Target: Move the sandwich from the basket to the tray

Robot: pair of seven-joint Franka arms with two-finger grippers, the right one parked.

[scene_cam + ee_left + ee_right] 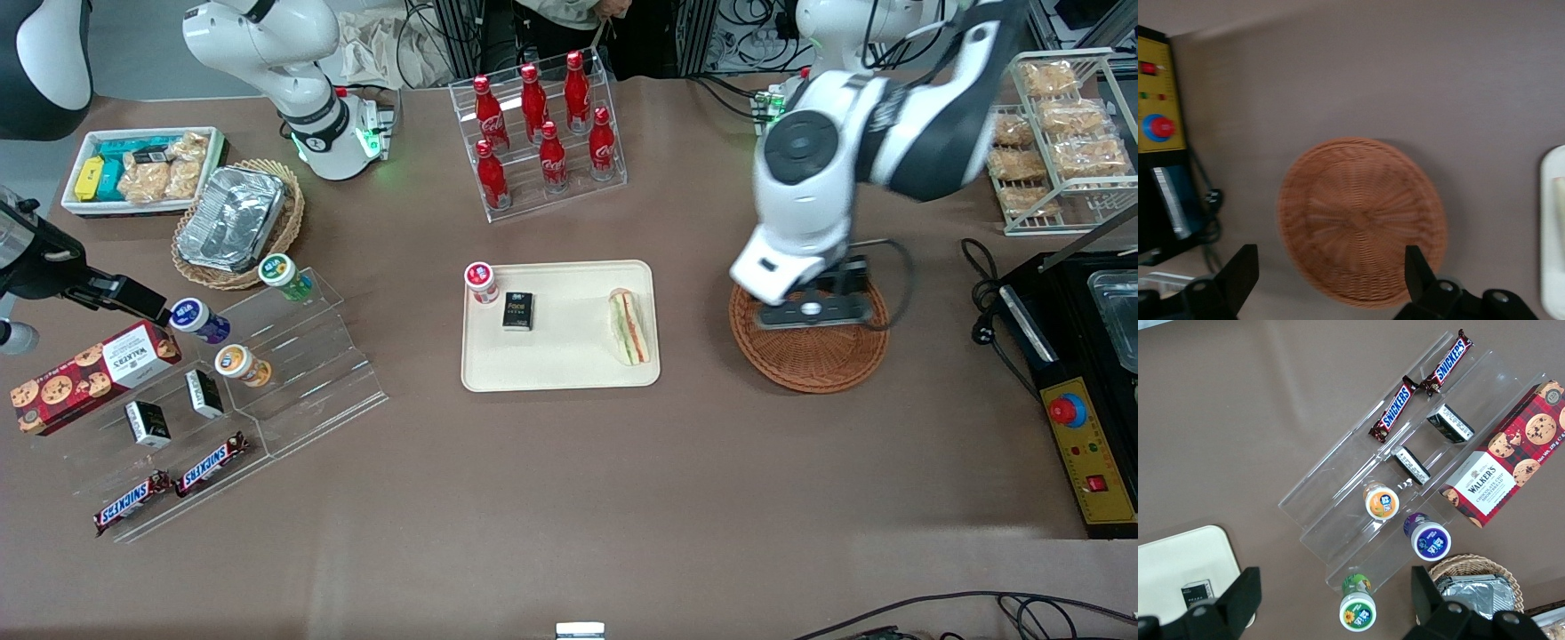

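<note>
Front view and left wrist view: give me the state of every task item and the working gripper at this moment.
sandwich: lying on the tray, at the edge nearest the basket.
tray: also holds a small cup and a dark box.
basket: empty.
gripper: open, holding nothing, above the basket.

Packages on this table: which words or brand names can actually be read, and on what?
"SNICKERS": two bars on the clear stand.
"WALKERS": red cookie box.
Coca-Cola script: red bottles, barely legible.
Black box on the tray: unreadable.
The gripper, open above the basket, carries no text.
</note>
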